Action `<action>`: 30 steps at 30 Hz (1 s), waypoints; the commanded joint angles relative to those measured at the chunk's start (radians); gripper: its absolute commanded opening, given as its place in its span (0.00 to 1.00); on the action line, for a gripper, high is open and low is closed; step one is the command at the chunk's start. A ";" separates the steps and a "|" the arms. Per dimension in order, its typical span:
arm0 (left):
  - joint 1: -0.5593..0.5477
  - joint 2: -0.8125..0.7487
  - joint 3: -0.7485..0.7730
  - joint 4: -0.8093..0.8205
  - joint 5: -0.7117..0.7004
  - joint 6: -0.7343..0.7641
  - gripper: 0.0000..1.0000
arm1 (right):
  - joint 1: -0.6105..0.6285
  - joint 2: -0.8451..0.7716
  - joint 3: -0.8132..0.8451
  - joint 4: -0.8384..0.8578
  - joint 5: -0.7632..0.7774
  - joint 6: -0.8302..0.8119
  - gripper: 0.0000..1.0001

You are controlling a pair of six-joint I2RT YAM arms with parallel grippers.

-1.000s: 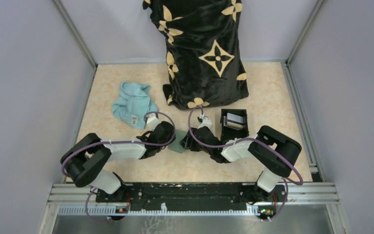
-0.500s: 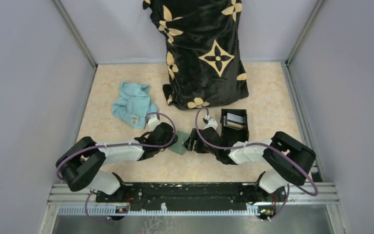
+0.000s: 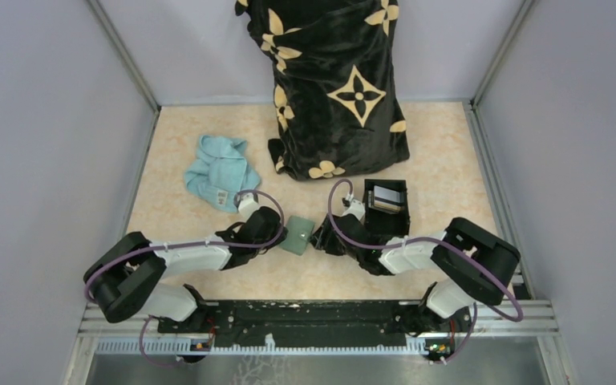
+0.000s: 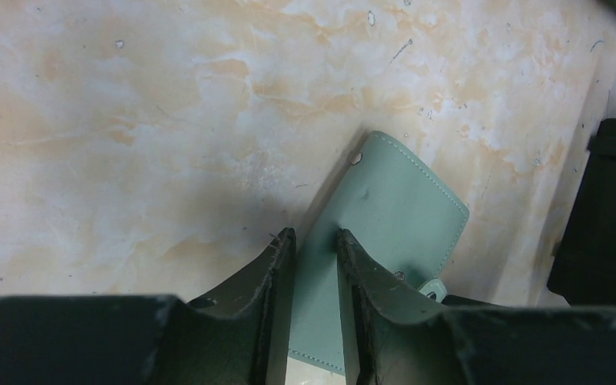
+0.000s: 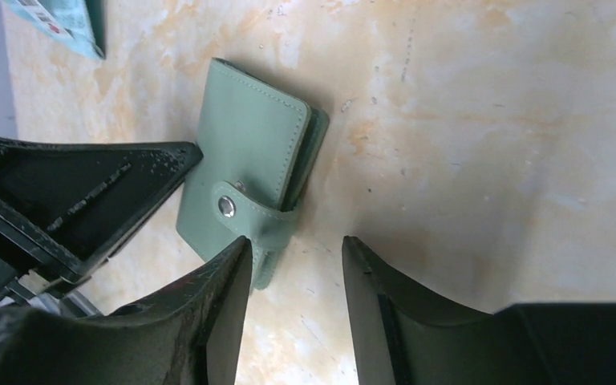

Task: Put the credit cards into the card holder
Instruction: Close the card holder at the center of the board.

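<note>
Two grippers flank the wallet (image 3: pixel 297 235), which lies shut and flat on the table (image 3: pixel 449 152) at the middle of the top view. Left gripper (image 4: pixel 314 234): jaws a narrow slit apart over the wallet's lower left edge, gripping nothing. Right gripper (image 5: pixel 297 245): jaws wide and empty, bare table between them, the wallet's snap strap (image 5: pixel 241 210) just beside the frame-left finger. Cards (image 3: pixel 387 195) sit in the black box (image 3: pixel 401 215), right of centre.

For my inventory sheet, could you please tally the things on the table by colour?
Green: 1, wallet
Light blue: 1, cloth
Black: 2, box and blanket
Cards in the box: too small to count
Total: 4, cards aside
</note>
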 commanded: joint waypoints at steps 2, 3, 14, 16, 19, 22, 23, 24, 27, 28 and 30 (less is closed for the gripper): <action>-0.017 0.005 -0.060 -0.128 0.035 -0.006 0.33 | 0.025 0.106 -0.007 0.041 -0.023 0.077 0.45; -0.018 0.004 -0.063 -0.127 0.035 -0.008 0.33 | 0.030 0.117 -0.009 0.057 -0.020 0.092 0.45; -0.036 -0.002 -0.075 -0.118 0.042 -0.019 0.32 | 0.047 0.136 -0.033 0.133 0.014 0.172 0.40; -0.039 -0.001 -0.078 -0.118 0.040 -0.023 0.32 | 0.046 0.130 -0.055 0.173 0.018 0.190 0.40; -0.042 0.001 -0.081 -0.115 0.041 -0.027 0.32 | 0.047 0.128 -0.061 0.196 0.016 0.204 0.40; -0.045 0.004 -0.081 -0.114 0.041 -0.028 0.32 | 0.047 0.129 -0.049 0.181 0.016 0.204 0.40; -0.047 0.004 -0.081 -0.114 0.041 -0.030 0.32 | 0.047 0.128 -0.047 0.182 0.019 0.206 0.40; -0.048 0.004 -0.080 -0.114 0.039 -0.031 0.32 | 0.047 0.127 -0.050 0.185 0.022 0.210 0.40; -0.049 0.004 -0.082 -0.114 0.037 -0.031 0.32 | 0.047 0.118 -0.061 0.195 0.032 0.227 0.40; -0.050 0.005 -0.082 -0.112 0.037 -0.033 0.32 | 0.047 0.115 -0.063 0.198 0.036 0.233 0.41; -0.051 0.008 -0.082 -0.107 0.039 -0.034 0.32 | 0.047 0.113 -0.063 0.200 0.039 0.245 0.41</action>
